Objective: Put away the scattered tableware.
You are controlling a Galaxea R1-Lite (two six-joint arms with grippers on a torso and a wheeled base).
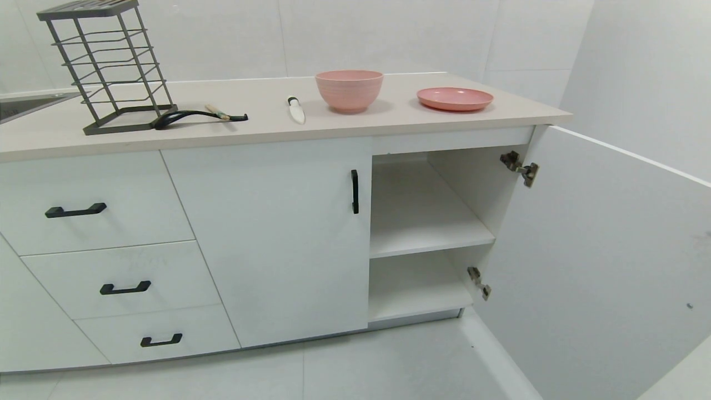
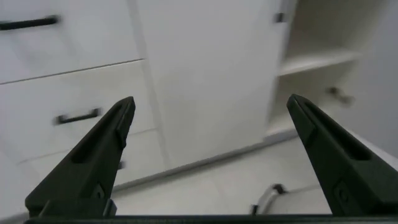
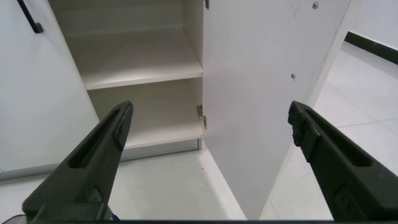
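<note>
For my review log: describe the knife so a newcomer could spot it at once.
Start at the counter above the cabinets. Between the wire rack and the pink bowl lies the knife. It alone is white; its neighbours are pink or black.

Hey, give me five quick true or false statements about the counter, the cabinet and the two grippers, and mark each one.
1. The pink bowl stands upright on the counter. True.
2. The pink plate lies on a cabinet shelf. False: it lies on the counter, to the right of the bowl and apart from it.
3. The right cabinet door is open. True.
4. The left gripper is shut on a knife. False: it is open and holds nothing; the knife lies on the counter to the left of the bowl.
5. The right gripper is open and points toward the open cabinet. True.
</note>
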